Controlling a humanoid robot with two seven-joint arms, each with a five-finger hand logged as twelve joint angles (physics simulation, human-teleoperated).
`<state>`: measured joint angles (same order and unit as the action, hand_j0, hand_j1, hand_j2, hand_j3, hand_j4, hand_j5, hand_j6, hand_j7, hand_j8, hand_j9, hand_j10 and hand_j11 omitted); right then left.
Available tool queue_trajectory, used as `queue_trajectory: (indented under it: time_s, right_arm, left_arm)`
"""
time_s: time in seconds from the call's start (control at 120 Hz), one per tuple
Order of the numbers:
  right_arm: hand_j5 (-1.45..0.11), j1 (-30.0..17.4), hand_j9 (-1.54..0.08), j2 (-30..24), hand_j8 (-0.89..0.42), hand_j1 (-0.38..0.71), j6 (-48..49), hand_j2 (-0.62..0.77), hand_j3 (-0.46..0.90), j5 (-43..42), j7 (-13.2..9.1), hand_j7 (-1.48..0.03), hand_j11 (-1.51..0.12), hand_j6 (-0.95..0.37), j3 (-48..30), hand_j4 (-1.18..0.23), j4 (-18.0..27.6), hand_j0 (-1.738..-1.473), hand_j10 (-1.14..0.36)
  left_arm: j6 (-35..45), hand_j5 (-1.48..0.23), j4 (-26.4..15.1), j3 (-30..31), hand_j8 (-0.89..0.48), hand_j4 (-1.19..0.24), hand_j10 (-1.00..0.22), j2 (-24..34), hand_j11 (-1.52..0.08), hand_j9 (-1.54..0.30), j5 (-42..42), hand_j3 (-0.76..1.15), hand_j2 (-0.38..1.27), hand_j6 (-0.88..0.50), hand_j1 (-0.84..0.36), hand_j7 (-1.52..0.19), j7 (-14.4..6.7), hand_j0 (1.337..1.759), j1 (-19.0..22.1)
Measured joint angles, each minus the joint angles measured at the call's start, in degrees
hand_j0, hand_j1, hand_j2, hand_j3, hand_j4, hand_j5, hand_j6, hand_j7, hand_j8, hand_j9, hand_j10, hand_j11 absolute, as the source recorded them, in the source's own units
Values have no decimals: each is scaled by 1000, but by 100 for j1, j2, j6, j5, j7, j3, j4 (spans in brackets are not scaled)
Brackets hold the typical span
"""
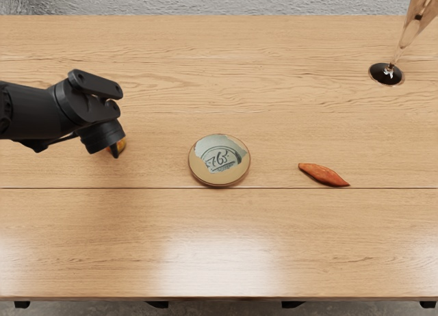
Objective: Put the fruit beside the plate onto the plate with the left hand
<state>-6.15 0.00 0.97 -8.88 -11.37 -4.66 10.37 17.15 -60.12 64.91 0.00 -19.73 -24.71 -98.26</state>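
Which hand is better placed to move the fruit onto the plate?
Left. The left hand sits over the small orange fruit, which peeks out beneath it, left of the plate. The right hand is not in view. Grasp can't be judged.

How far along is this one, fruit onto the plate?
Done: nothing yet; the plate holds no fruit. In hand: the left robot hand sits over an orange fruit left of the plate; any grip is hidden. Left: lift it, carry it right, set it on the plate.

Light wood-grain table (219,247), glossy sheen; grey speckled surface (205,0) beyond.
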Motion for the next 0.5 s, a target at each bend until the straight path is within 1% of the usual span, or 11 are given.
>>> queue_trajectory:
  time_s: [0.108, 0.242, 0.342, 0.442, 0.5]
  right_arm:
    - [-29, 0, -29, 0, -22, -322, 1, -4, 0, 0, 0, -29, -29, -22, 0, -22, 0, -1658, -22]
    - [-29, 0, -29, 0, -22, -322, 0, -4, 0, 0, -1, -29, -29, -22, 0, -22, 0, -1658, -22]
    - [-29, 0, -29, 0, -22, -322, 0, -4, 0, 0, 0, -29, -29, -22, 0, -22, 0, -1658, -22]
    - [-29, 0, -29, 0, -22, -322, 0, -4, 0, 0, 1, -29, -29, -22, 0, -22, 0, -1658, -22]
    - [-29, 0, -29, 0, -22, -322, 0, -4, 0, 0, 1, -29, -29, -22, 0, -22, 0, -1658, -22]
  left_arm:
    - [1, -585, 0, -1, -451, -451, -451, 0, -585, -585, 27, 0, 91, -451, -190, -585, -1, 1658, 9]
    - [-2, -659, 0, -3, -508, -508, -507, 0, -659, -659, 35, 0, 102, -476, -259, -659, 1, 1658, 9]
    - [-12, -713, -2, -7, -531, -546, -546, 0, -712, -713, 40, 0, 158, -455, -286, -712, 0, 1658, 5]
    - [-27, -737, -6, -61, -538, -564, -564, 0, -738, -737, 36, 0, 215, -469, -290, -736, 0, 1658, -13]
    - [-29, -775, -7, -88, -545, -599, -596, 0, -780, -780, 19, 0, 279, -477, -305, -778, -4, 1657, -15]
